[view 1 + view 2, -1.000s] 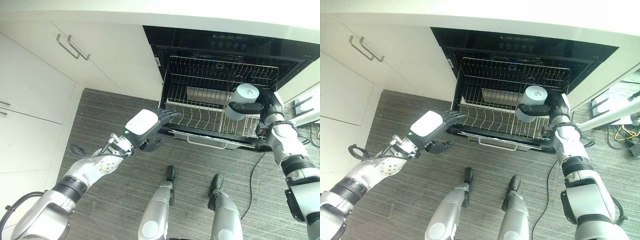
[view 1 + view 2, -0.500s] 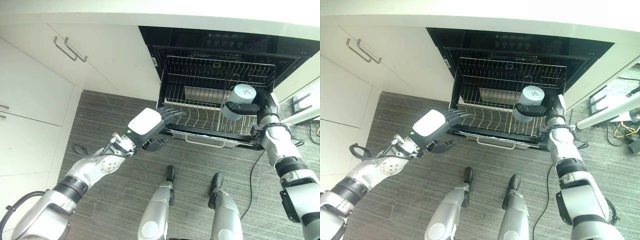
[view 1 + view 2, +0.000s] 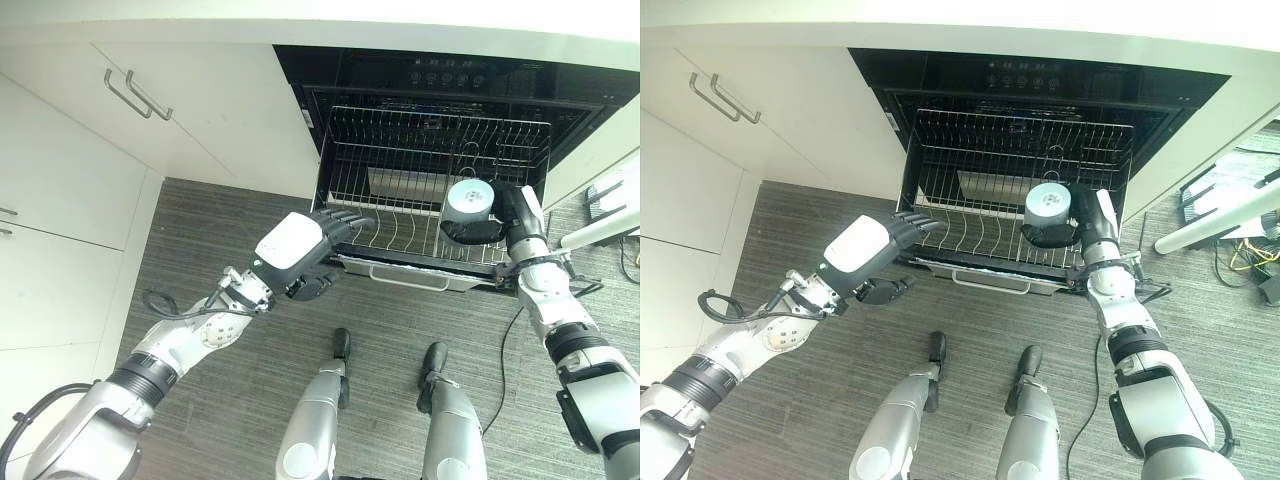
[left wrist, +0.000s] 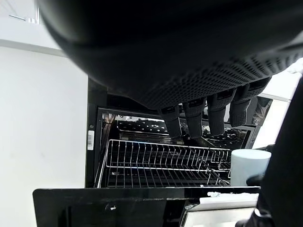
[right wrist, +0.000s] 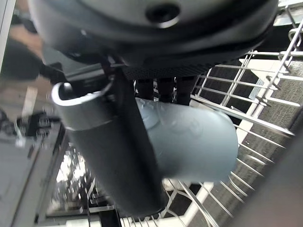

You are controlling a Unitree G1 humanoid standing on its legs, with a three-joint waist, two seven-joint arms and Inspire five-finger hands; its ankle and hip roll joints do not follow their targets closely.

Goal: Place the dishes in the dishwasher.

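We see a small white label (image 4: 90, 140) on the dark frame at the left edge of the dishwasher (image 3: 440, 75) opening, and a row of pale markings on its control strip; none of the print is legible to us, so we leave it unread.

The dish in play is a pale grey-blue cup (image 3: 468, 200), plain and cylindrical with a smooth matte wall. In the head views its round end faces up toward the camera. It hangs over the right part of the pulled-out wire rack (image 3: 400, 190), above the rack's tines and not resting on them.

Our right hand (image 3: 505, 215) has hold of it: in the right wrist view the thumb lies across the front of the cup (image 5: 194, 142) and the fingers (image 5: 165, 90) curl round behind it, so the cup is clasped between them. The right arm reaches in from the lower right, the forearm angled up toward the rack and the hand poised at the rack's front right corner.

Our left hand (image 3: 300, 245) is held out in front of the rack's left front corner, above the grey wood-grain floor (image 3: 230, 400). Its fingers (image 4: 196, 120) are nearly straight, side by side, pointing toward the dishwasher, with the thumb tucked below; it grasps nothing. White cabinets (image 3: 90, 150) with bar handles stand to the left.
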